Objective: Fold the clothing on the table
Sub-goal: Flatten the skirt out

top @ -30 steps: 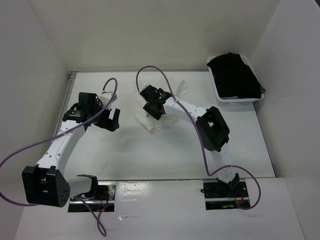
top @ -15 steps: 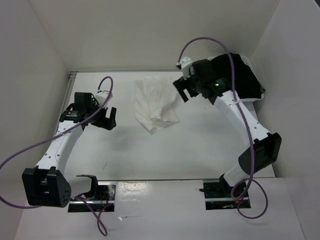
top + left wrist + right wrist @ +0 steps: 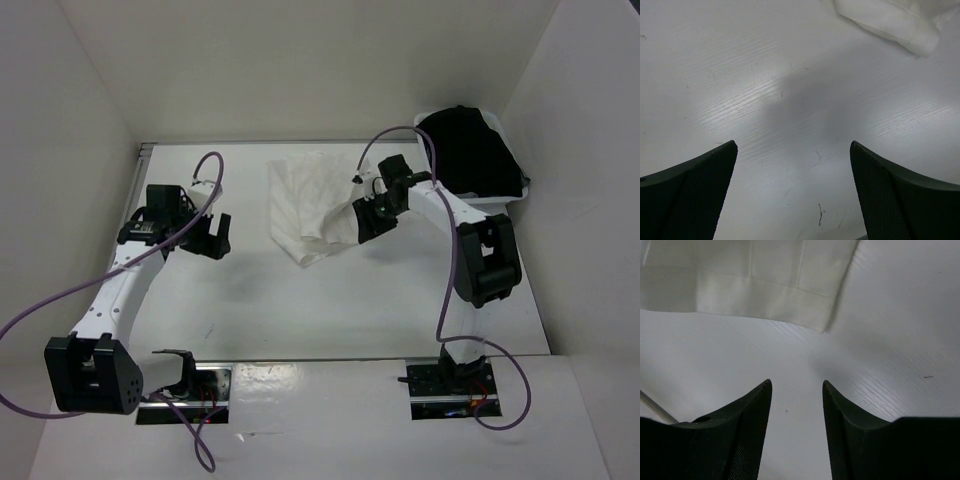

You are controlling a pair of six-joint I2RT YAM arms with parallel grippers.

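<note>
The clothing [image 3: 305,203], a white pleated skirt, lies rumpled on the table [image 3: 300,300] at the back middle. My right gripper [image 3: 367,221] is low beside its right lower corner. In the right wrist view the jaws [image 3: 796,382] stand partly apart over bare table, and the skirt's hem [image 3: 765,285] lies just beyond the tips, untouched. My left gripper [image 3: 211,236] hovers left of the skirt, wide open with nothing in it. The left wrist view shows its fingers [image 3: 792,145] over bare table, with a skirt corner [image 3: 895,25] at the upper right.
A white bin [image 3: 470,198] with a black garment [image 3: 468,150] stands at the back right, close behind the right arm. White walls close in the table on the left, back and right. Purple cables loop above both arms.
The right arm left the skirt, swung toward the bin, then came down beside the skirt's right corner with narrower jaws. The skirt now lies uncovered. The left arm barely moved.
</note>
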